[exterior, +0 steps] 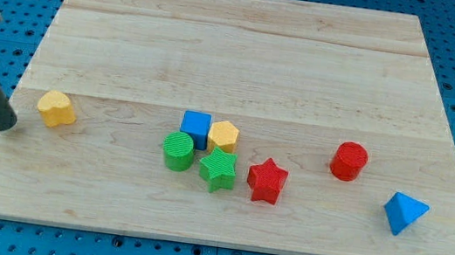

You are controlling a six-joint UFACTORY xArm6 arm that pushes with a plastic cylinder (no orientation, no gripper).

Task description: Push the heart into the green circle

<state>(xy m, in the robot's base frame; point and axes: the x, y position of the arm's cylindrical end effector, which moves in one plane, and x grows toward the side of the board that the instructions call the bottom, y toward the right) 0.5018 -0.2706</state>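
Observation:
A yellow heart block lies at the board's left side. The green circle block sits in a cluster near the middle, well to the right of the heart. My tip is at the board's left edge, just left of and slightly below the yellow heart, with a small gap between them. The rod slants up toward the view's top left.
A blue cube, a yellow hexagon and a green star crowd around the green circle. A red star lies to their right. A red cylinder and a blue triangle lie far right. The wooden board rests on a blue pegboard.

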